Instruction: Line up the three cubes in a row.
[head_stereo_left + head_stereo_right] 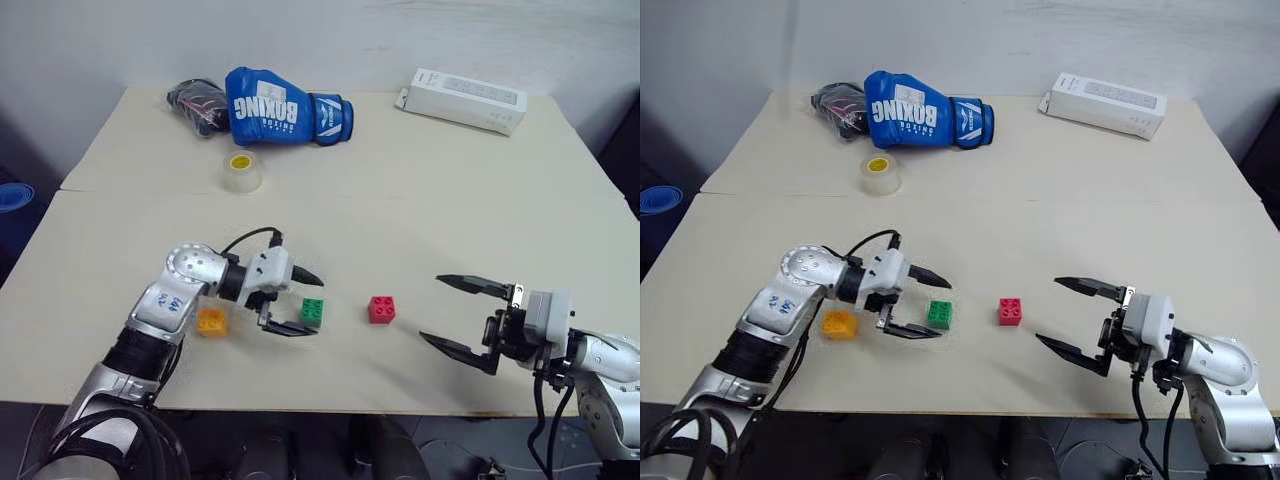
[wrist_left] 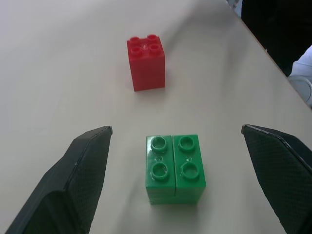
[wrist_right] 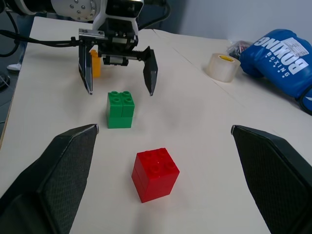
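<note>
Three cubes [image 1: 312, 311] sit in a row near the table's [image 1: 400, 200] front edge (boxing glove [image 1: 285, 106] far behind).

Looks like a lab or test room. Plain beige table [image 1: 420, 200] against a bare white wall [image 1: 350, 35], with unrelated props scattered on it: blue boxing glove [image 1: 285, 105], tape roll [image 1: 241, 171], white box [image 1: 462, 100].

Boxing glove [image 1: 285, 107], tape roll [image 1: 241, 172], white box [image 1: 462, 99] on table [image 1: 420, 210]

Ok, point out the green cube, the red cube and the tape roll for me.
green cube [image 2: 174, 168], left wrist view, studded top face.
red cube [image 3: 155, 174], right wrist view, upper front edge.
tape roll [image 1: 241, 172], left eye view, clear rim.
</note>
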`<state>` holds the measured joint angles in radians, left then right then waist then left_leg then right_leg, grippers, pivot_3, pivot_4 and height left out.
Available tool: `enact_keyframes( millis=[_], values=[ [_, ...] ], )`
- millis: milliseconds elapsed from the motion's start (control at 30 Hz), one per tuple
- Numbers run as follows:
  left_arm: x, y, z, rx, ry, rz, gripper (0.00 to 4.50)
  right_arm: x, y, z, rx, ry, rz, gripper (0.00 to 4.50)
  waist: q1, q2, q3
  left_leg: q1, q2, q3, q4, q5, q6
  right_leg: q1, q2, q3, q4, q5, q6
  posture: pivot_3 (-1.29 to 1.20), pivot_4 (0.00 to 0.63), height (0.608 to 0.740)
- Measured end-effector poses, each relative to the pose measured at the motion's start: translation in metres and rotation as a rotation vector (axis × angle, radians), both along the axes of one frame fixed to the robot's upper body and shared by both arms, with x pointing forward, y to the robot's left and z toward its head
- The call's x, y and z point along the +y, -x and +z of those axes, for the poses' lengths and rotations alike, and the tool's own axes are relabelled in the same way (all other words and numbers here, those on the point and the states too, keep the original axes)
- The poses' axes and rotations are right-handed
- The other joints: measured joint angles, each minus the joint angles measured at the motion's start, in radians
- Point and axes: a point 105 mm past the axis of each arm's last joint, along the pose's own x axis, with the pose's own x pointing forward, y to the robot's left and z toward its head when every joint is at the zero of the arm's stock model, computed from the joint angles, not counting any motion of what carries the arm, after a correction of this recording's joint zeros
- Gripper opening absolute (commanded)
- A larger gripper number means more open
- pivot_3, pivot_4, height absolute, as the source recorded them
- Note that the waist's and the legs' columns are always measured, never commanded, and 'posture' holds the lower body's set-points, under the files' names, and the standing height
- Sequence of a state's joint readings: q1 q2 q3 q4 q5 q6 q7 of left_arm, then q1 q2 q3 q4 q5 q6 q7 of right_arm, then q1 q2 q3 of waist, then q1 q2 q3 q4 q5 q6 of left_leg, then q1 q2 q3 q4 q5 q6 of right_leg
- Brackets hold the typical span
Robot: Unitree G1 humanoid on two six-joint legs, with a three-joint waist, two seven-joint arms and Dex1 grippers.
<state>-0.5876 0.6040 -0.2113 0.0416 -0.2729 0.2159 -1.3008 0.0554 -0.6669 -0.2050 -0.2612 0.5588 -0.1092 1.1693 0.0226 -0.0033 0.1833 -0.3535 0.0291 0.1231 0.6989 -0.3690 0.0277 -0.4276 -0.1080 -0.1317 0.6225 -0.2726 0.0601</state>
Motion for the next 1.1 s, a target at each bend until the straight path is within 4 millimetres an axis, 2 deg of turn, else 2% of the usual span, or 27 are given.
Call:
enact_keyframes(
  millis=[67, 100, 133, 200, 233, 300, 367, 433, 500, 600, 700, 967, 1100],
  values=[
    [0.014, -0.005, 0.020, -0.018, 0.063, 0.054, 4.49, 0.001, -0.003, 0.001, -0.004, 0.002, 0.014, 4.50, -0.003, 0.000, 0.000, 0.000, 0.000, 0.000, 0.000, 0.000, 0.000, 0.000, 0.000, 0.000, 0.000, 0.000, 0.000, 0.00, 0.150, 0.740],
    [0.028, -0.008, 0.031, -0.041, 0.084, 0.097, 4.49, 0.000, -0.005, 0.001, -0.004, 0.001, 0.014, 4.50, -0.008, 0.000, 0.000, 0.000, 0.001, 0.000, 0.000, 0.000, 0.000, 0.000, 0.000, 0.000, 0.000, 0.000, 0.000, 0.00, 0.150, 0.740],
    [0.045, -0.009, 0.041, -0.062, 0.098, 0.145, 4.49, 0.000, -0.007, 0.001, -0.007, -0.001, 0.019, 4.50, -0.015, 0.000, 0.000, 0.000, 0.001, 0.000, -0.001, 0.000, -0.001, 0.000, 0.001, 0.000, 0.000, 0.000, 0.000, 0.00, 0.150, 0.740],
    [0.083, -0.007, 0.047, -0.066, 0.103, 0.253, 4.49, 0.004, -0.009, 0.001, -0.012, -0.015, 0.033, 4.50, -0.029, 0.001, 0.000, 0.001, 0.002, 0.000, -0.002, 0.000, -0.001, 0.000, 0.001, 0.000, 0.003, 0.000, 0.000, 0.00, 0.150, 0.740],
    [0.098, -0.006, 0.045, -0.055, 0.105, 0.300, 4.49, 0.005, -0.009, -0.001, -0.006, -0.018, 0.039, 4.50, -0.031, 0.001, 0.000, 0.001, 0.002, 0.000, -0.002, 0.000, -0.001, 0.000, 0.001, 0.000, 0.003, 0.000, -0.001, 0.00, 0.150, 0.740],
    [0.140, -0.002, 0.032, -0.018, 0.121, 0.450, 4.49, 0.011, -0.009, -0.004, 0.000, -0.037, 0.064, 4.50, -0.030, 0.001, 0.000, 0.001, 0.002, 0.000, -0.002, 0.000, -0.001, -0.001, 0.001, 0.000, 0.003, 0.000, -0.001, 0.00, 0.150, 0.740],
    [0.167, 0.004, 0.023, 0.000, 0.124, 0.551, 4.49, 0.016, -0.010, -0.006, 0.004, -0.039, 0.087, 4.50, -0.028, 0.000, 0.001, 0.000, 0.001, -0.001, -0.001, 0.000, -0.001, -0.001, 0.000, 0.000, 0.003, 0.000, -0.001, 0.00, 0.150, 0.740],
    [0.197, 0.014, 0.018, 0.006, 0.111, 0.652, 4.49, 0.019, -0.013, -0.005, -0.006, -0.048, 0.100, 4.50, -0.023, 0.000, 0.001, 0.000, 0.000, -0.002, -0.001, 0.000, 0.000, 0.000, -0.002, -0.001, 0.000, 0.000, -0.001, 0.00, 0.150, 0.740],
    [0.227, 0.032, 0.008, 0.024, 0.070, 0.743, 4.49, 0.023, -0.015, -0.004, -0.020, -0.059, 0.120, 4.50, -0.025, 0.000, 0.001, 0.000, 0.000, -0.002, -0.001, -0.001, 0.000, -0.001, -0.003, -0.001, -0.001, 0.000, -0.001, 0.00, 0.150, 0.740],
    [0.250, 0.056, -0.016, 0.088, 0.012, 0.796, 4.49, 0.028, -0.016, -0.008, -0.017, -0.056, 0.146, 4.50, -0.026, 0.001, 0.001, 0.000, 0.000, -0.002, -0.002, -0.002, 0.000, -0.001, -0.004, -0.001, -0.001, 0.000, -0.001, 0.00, 0.150, 0.740],
    [0.253, 0.069, -0.030, 0.143, -0.001, 0.791, 4.49, 0.031, -0.016, -0.010, -0.016, -0.054, 0.173, 4.50, -0.020, 0.000, 0.001, -0.001, 0.000, -0.003, -0.001, -0.002, 0.000, -0.001, -0.005, -0.002, 0.000, 0.000, -0.001, 0.00, 0.150, 0.740],
    [0.185, 0.051, -0.007, 0.095, 0.054, 0.522, 4.49, 0.039, -0.011, -0.003, -0.043, -0.064, 0.241, 4.50, -0.025, 0.001, 0.001, 0.000, -0.001, -0.003, -0.002, -0.003, 0.000, -0.001, -0.005, -0.002, 0.002, 0.000, -0.001, 0.00, 0.150, 0.740],
    [0.161, 0.048, -0.018, 0.131, 0.011, 0.404, 4.49, 0.041, -0.008, -0.001, -0.046, -0.067, 0.248, 4.50, -0.034, 0.001, 0.001, 0.000, 0.000, 0.000, -0.002, -0.002, -0.001, -0.001, -0.002, -0.001, 0.004, 0.000, -0.001, 0.00, 0.150, 0.740]
  ],
)
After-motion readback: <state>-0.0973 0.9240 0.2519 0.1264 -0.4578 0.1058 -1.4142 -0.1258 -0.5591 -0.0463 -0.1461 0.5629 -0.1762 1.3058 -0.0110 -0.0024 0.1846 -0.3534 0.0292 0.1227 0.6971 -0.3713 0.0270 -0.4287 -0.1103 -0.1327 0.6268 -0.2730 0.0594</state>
